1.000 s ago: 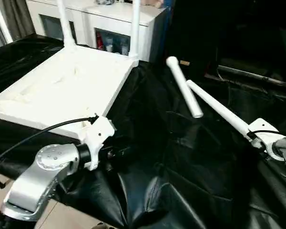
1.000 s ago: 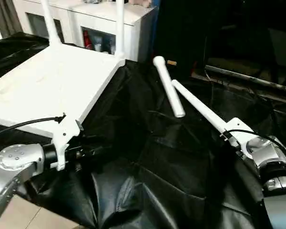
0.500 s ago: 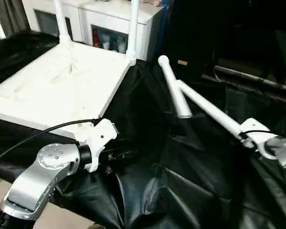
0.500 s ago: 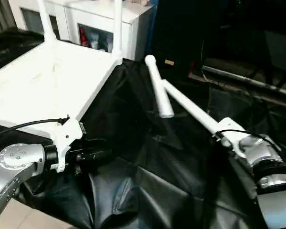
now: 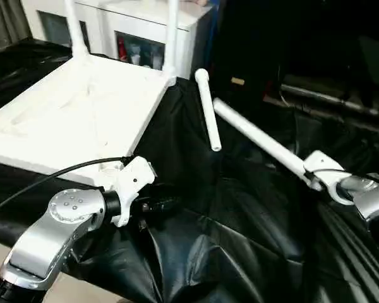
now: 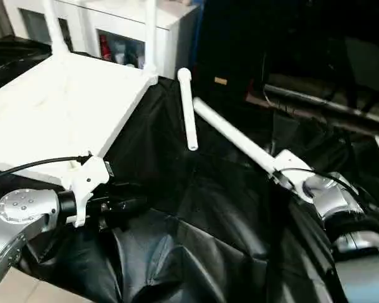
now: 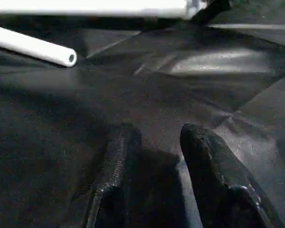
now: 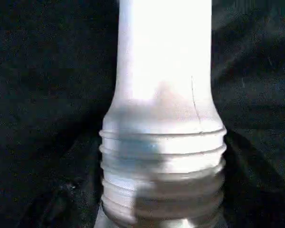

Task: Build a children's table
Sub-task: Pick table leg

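— Bright from overhead: the white plastic rectangular tabletop [image 5: 82, 113] nearly burns out, and the glossy black plastic sheet [image 5: 240, 240] throws pale glare.

— Up close, the long tapered white leg [image 8: 164, 71] blows out to pure white, its ridged end soft and blurred.

White glass-fronted cabinet [image 5: 145, 28] behind black sheet [image 5: 240, 227]

1. Right gripper [image 5: 311, 178] has swung its held leg [image 5: 259, 142] toward the tabletop [image 5: 82, 113]; the leg's far tip now sits just beside the loose leg [image 5: 206, 108] on the black sheet [image 5: 240, 240], where a second ago it was further off to the right.
2. Loose leg has rotated: it was angled, now it lies nearly straight away from the robot, its near end pulled left.
3. Head camera has shifted, so the whole scene sits differently.
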Controlling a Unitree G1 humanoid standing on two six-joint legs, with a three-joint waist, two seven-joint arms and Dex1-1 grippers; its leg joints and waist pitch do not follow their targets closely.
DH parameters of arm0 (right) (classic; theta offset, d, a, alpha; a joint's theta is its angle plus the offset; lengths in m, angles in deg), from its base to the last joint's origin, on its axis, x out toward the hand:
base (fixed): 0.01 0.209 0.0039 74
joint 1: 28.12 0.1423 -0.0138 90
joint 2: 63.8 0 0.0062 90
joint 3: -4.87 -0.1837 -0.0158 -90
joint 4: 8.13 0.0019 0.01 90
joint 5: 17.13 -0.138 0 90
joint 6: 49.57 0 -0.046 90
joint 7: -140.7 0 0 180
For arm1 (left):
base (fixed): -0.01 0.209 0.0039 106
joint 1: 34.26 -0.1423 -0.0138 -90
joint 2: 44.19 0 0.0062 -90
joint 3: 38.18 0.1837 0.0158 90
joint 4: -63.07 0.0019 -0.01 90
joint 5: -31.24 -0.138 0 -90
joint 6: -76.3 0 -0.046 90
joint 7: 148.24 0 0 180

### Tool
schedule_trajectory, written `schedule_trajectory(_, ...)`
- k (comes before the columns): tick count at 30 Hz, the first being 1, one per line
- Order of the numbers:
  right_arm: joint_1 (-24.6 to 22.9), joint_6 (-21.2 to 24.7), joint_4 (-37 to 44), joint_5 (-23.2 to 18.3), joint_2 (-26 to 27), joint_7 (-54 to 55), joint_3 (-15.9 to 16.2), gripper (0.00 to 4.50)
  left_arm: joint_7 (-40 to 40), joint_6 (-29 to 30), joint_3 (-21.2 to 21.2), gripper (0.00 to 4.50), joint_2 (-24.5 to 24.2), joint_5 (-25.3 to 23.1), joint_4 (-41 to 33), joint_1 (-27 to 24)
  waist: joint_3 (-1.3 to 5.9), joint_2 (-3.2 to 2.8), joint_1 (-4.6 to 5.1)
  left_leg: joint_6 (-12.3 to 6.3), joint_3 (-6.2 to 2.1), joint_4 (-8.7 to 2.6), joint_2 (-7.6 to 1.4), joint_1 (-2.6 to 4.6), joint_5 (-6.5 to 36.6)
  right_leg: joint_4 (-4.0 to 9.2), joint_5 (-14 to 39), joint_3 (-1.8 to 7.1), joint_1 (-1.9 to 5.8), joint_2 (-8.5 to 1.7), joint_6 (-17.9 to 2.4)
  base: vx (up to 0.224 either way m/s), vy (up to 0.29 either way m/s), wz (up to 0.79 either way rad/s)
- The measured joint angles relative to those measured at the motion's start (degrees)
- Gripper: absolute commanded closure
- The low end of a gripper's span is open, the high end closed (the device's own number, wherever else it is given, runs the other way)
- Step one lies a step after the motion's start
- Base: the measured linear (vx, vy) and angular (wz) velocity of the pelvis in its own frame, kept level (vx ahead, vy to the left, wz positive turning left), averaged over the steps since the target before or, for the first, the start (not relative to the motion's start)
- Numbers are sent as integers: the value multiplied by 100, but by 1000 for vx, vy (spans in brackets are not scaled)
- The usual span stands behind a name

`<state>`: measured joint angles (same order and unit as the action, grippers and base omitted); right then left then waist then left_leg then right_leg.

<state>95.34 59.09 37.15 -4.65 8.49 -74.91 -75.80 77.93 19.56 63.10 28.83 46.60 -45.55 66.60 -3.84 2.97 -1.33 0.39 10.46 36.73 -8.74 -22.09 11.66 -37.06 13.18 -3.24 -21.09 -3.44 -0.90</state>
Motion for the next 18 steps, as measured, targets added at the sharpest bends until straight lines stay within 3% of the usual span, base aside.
schedule_trajectory(2, -108, 226, 321, -219, 69, -66, -114, 176, -34, -72, -4, 261, 64, -4, 31, 71, 4, -33, -22, 20, 1, -23, 0, 3, -12, 1, 0, 0, -6, 0, 0, 0, 0, 0)
schedule_trajectory(6, -214, 257, 597, -309, 73, 287, -360, 176, -259, -131, -27, 261, 289, -47, 122, 72, -11, -92, -83, 39, 8, -48, -1, -7, -26, 1, 0, -1, -28, 1, 0, 0, 0, 0)
schedule_trajectory(9, -339, 386, 974, -388, 176, 963, -886, 176, -581, -355, -117, 261, 564, -93, 207, 71, -12, -146, -129, 47, 15, -54, -3, -17, -33, 3, 0, 0, -41, 1, 0, 0, 0, 0)
schedule_trajectory(12, -520, 577, 1342, -419, 254, 1230, -1114, 176, -814, -510, -201, 261, 723, -176, 358, 137, -6, -162, -133, 49, 19, -67, -10, -12, -35, 7, 0, 0, -42, 6, 0, 0, 0, 0)
schedule_trajectory(18, -899, 1332, 1835, -399, 495, 1354, -960, 176, -942, -539, -232, 261, 766, -269, 530, 219, -14, -224, -105, 55, 25, -86, -10, -6, -38, 7, 0, 0, -48, 7, 0, 0, 0, 0)
